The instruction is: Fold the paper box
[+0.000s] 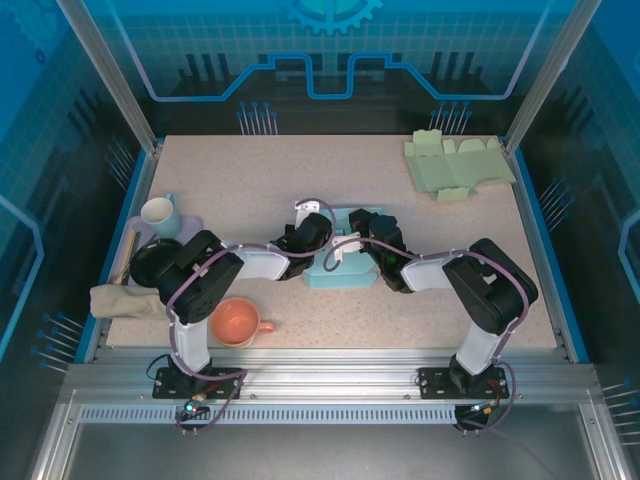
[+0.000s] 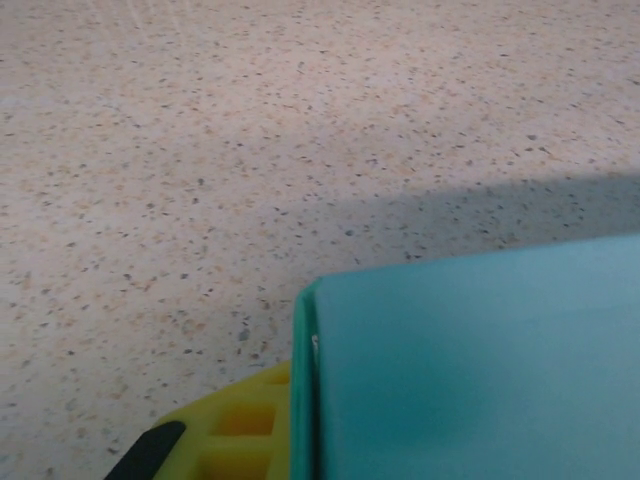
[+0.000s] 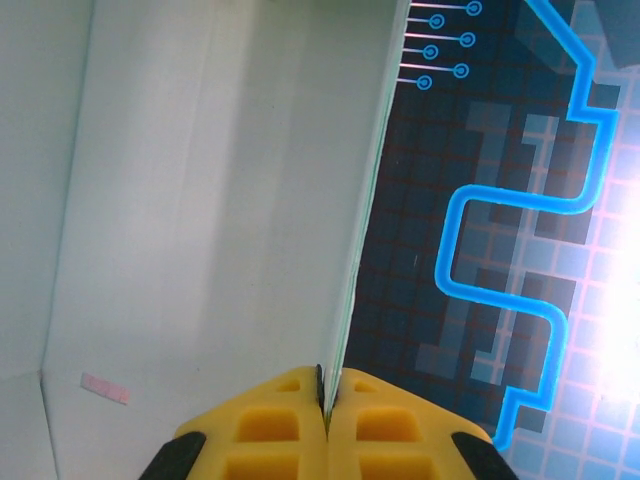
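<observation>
Paper box: I see the teal paper box (image 1: 340, 272) at the middle of the table (image 1: 250, 170), between the two grippers and touching both.

Left gripper: the left gripper (image 1: 312, 245) sits at the box's left side. From the left wrist camera I make out one yellow finger (image 2: 240, 430) just beside the edge of a teal panel (image 2: 470, 370), which covers the rest. The fingers are nearly closed.

Right gripper: the right gripper (image 3: 327, 398) has both yellow fingers pressed together on the thin edge of a pale panel (image 3: 220, 200) of the box, pinching it between the tips. The panel stands edge-on to the right wrist camera.

Far right corner: flattened green cartons (image 1: 455, 165) lie well apart from the box.

Left edge: a pale mug (image 1: 160, 212) stands upright; a beige cloth (image 1: 125, 300) lies nearer to me, beside the left arm.

Near edge: an orange cup (image 1: 238, 322) stands by the left arm's base, mouth up.
</observation>
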You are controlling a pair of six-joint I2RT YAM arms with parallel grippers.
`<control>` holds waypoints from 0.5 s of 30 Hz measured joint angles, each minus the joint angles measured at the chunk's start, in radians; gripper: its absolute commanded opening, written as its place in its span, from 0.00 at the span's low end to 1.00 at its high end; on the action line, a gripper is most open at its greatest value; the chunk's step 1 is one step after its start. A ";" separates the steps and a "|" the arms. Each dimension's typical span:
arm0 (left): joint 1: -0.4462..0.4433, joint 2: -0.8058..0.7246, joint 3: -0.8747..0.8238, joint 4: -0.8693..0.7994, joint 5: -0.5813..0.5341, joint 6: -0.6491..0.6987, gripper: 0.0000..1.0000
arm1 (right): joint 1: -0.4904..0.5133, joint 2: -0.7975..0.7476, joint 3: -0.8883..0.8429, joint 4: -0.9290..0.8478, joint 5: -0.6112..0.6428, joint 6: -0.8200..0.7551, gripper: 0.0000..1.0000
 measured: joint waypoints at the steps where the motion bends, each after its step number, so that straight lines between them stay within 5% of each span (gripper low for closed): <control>1: -0.002 0.001 0.008 -0.014 -0.013 -0.006 0.09 | 0.000 0.000 0.001 0.000 -0.002 0.002 0.00; 7: -0.012 0.024 0.055 -0.074 -0.071 -0.040 0.13 | 0.000 0.000 0.003 -0.004 -0.006 0.013 0.00; 15: 0.002 0.023 0.034 -0.064 -0.024 -0.024 0.39 | -0.001 -0.007 0.008 -0.029 -0.001 0.023 0.00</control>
